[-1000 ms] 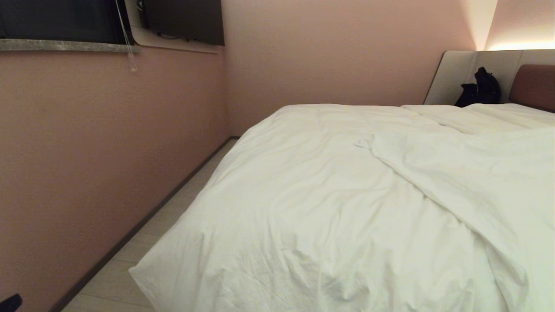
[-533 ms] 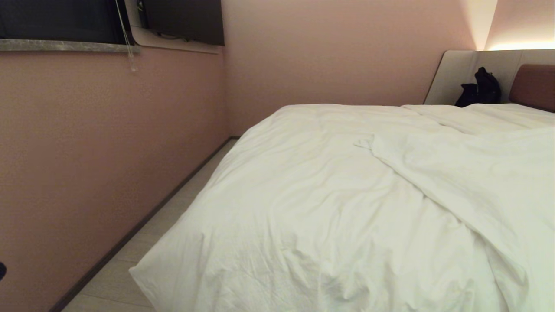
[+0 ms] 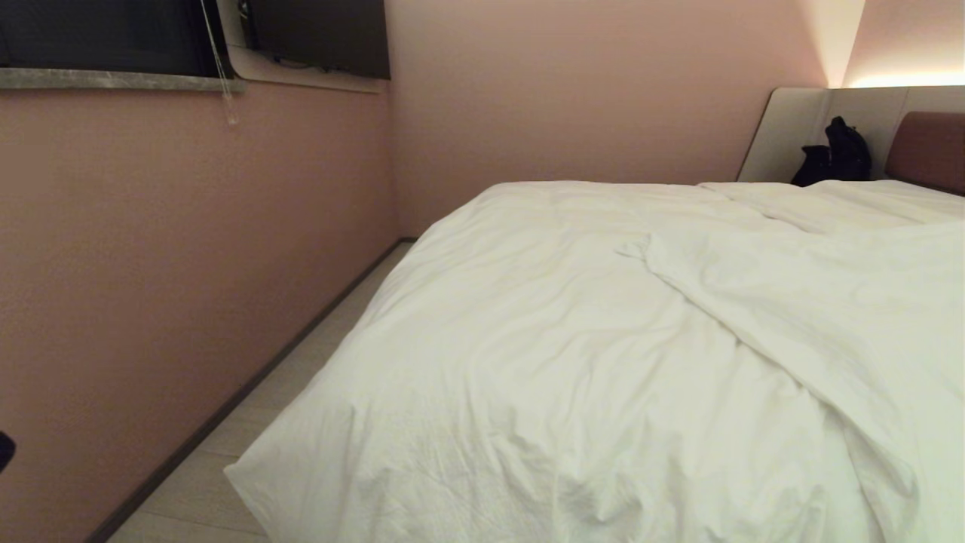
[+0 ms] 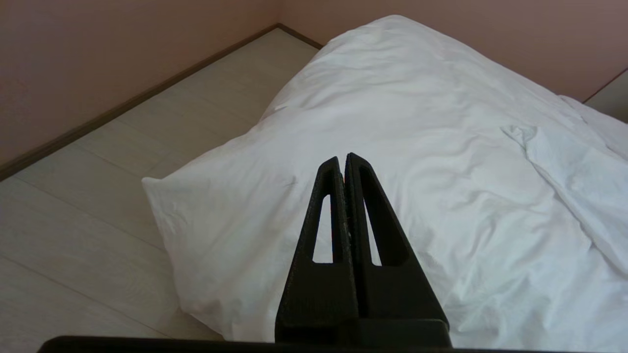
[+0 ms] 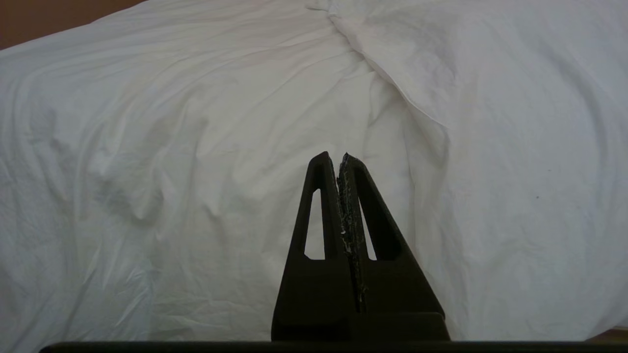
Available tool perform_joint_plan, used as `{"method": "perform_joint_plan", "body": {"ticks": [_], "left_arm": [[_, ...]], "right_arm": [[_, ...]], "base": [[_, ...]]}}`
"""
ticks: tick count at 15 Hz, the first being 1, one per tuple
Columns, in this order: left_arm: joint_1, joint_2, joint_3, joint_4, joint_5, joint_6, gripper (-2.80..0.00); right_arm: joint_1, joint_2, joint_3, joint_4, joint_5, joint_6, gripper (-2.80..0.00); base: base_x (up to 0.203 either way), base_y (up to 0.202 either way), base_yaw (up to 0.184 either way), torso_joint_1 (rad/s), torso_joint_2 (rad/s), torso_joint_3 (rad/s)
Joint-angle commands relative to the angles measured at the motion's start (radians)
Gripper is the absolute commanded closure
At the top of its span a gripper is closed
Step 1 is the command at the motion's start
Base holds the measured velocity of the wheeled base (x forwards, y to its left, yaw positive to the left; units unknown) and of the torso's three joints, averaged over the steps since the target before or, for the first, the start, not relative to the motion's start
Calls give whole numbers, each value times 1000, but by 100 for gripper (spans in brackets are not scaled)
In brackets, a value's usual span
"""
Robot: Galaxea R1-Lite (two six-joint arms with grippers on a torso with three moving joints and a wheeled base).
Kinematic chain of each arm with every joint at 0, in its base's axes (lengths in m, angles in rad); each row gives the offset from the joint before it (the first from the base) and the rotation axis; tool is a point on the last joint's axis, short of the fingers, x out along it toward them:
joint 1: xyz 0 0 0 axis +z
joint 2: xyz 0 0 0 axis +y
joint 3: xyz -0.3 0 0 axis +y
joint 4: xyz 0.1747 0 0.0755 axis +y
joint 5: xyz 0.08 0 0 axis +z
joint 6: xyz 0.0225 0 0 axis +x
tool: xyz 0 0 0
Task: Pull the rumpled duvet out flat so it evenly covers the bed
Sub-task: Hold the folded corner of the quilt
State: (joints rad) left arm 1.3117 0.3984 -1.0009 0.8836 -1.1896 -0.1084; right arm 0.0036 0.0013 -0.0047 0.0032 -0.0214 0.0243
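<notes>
Both grippers are clenched and empty: the left gripper (image 4: 343, 158) hangs above the duvet (image 3: 573, 362) near its floor-side corner, the right gripper (image 5: 338, 157) over the middle. The duvet lies on the bed (image 3: 923, 147) with a flap folded over farther on. Recommended: release the jaws, pinch that fold's edge, and draw it flat.

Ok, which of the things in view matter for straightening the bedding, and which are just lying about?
Job:
duvet, folded-over flap on the right
bed
left end effector, shut, above the duvet's near corner
right end effector, shut, above the duvet

Lying about:
black bag by the headboard
blind cord
</notes>
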Motion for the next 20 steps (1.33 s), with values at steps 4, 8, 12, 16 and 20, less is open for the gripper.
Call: {"method": "perform_joint_plan", "body": {"ticks": [4,8,12,16,20], "left_arm": [[-8,-3,-1,5,4,-19,0],[-201,31,-40,1,221,-63,0],[-467,54,-34,-45,633,-80,0],[-765,22,34,-213,998,-102,0],[-970,-43,123,-254,1196,-99,0]], "right_arm": [[1,0,0,0,0,0,0],[-1,0,0,0,0,0,0],[1,0,0,0,0,0,0],[-1,0,0,0,0,0,0],[1,0,0,0,0,0,0]], "base": [[0,0,0,0,0,0],[0,0,0,0,0,0],[0,0,0,0,0,0],[0,0,0,0,0,0],[0,0,0,0,0,0]]}}
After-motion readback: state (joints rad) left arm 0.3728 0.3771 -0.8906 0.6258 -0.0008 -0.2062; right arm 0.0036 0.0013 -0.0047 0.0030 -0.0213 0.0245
